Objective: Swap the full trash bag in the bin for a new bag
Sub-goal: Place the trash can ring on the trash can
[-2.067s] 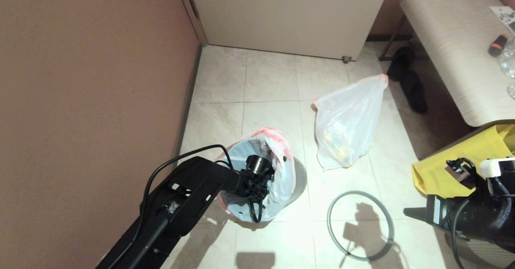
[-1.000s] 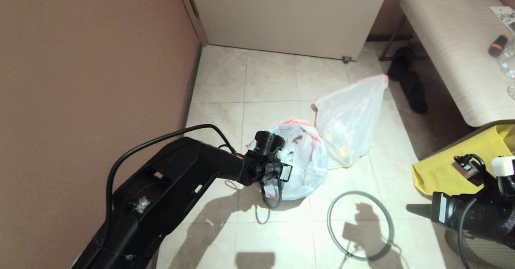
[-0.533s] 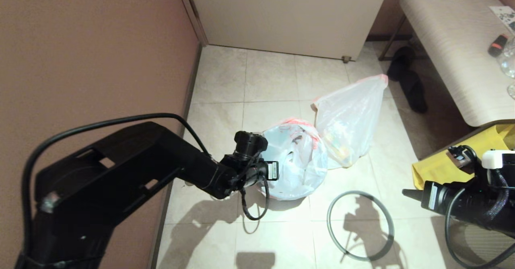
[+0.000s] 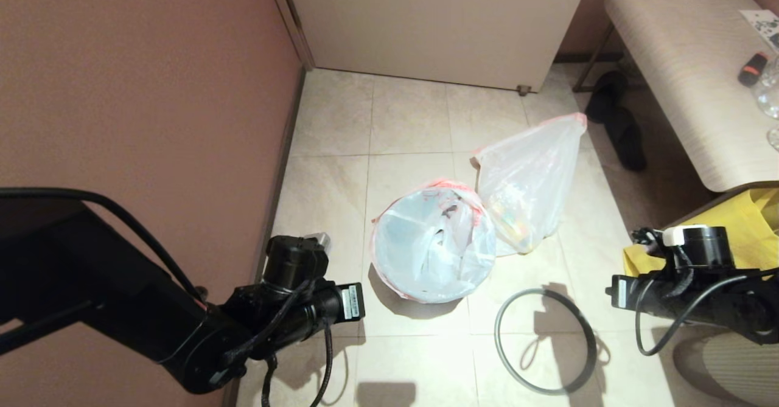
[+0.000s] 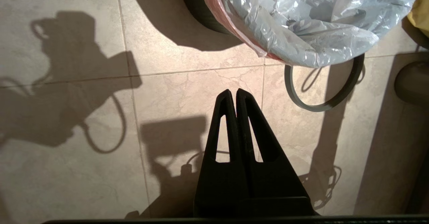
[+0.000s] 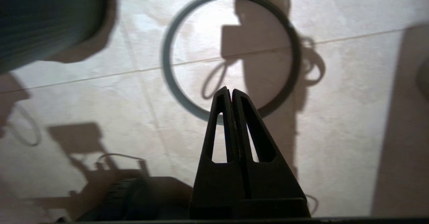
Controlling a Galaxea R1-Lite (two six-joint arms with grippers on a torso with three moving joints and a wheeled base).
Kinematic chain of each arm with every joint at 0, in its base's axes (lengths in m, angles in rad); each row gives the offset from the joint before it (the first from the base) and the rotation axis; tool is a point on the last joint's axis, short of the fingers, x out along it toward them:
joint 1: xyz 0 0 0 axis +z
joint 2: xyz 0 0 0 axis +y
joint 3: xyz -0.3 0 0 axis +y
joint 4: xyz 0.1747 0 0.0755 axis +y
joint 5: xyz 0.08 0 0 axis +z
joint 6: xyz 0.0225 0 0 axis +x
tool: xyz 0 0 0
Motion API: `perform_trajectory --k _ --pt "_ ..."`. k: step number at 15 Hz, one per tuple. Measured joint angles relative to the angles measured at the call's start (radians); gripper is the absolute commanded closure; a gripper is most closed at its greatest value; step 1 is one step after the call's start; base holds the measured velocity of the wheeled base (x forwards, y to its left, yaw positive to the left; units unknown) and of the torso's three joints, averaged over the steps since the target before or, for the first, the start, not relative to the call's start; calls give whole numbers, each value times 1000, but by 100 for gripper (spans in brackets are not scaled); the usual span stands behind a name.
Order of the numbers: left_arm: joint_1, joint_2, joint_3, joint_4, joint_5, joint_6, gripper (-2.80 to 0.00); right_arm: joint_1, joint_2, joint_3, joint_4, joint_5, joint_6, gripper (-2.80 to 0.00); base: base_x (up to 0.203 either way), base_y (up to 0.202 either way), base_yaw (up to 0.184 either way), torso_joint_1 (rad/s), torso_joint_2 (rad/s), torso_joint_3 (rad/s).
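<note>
The bin (image 4: 389,288) stands on the tiled floor (image 4: 414,115) near the middle of the head view, almost wholly covered by the new bag (image 4: 433,246), whose translucent white plastic lines the inside and whose red edge folds over the top all round; only a sliver of black wall shows low on the side, and the left wrist view shows the same dark wall (image 5: 197,6) under the draped plastic (image 5: 301,19). Touching the bin on its far right side, the full trash bag (image 4: 528,182) leans on the floor, colourful rubbish showing through it and its pink top corner pointing toward the bench (image 4: 688,60). The grey hoop rim (image 4: 544,341) lies flat on the tiles near the bin, on the robot's right. The left gripper (image 5: 233,93) hangs over bare floor to the left of the bin, fingers pressed together and holding nothing. The right gripper (image 6: 228,91) hovers over the hoop (image 6: 231,55), fingers likewise pressed together and empty. A yellow bag (image 4: 745,224) sits behind the right arm, and a dark shoe (image 4: 618,118) lies by the bench leg.
</note>
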Motion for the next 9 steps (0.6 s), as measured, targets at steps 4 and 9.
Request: perform_trajectory --k 4,9 --pt "2 137 92 -248 -12 63 0 -109 283 -153 -6 -17 -187 0 0 0 0 0 0 0" --pt "-9 316 143 -532 -15 166 0 -157 514 -315 -6 -1 -447 0 0 0 0 0 0 0"
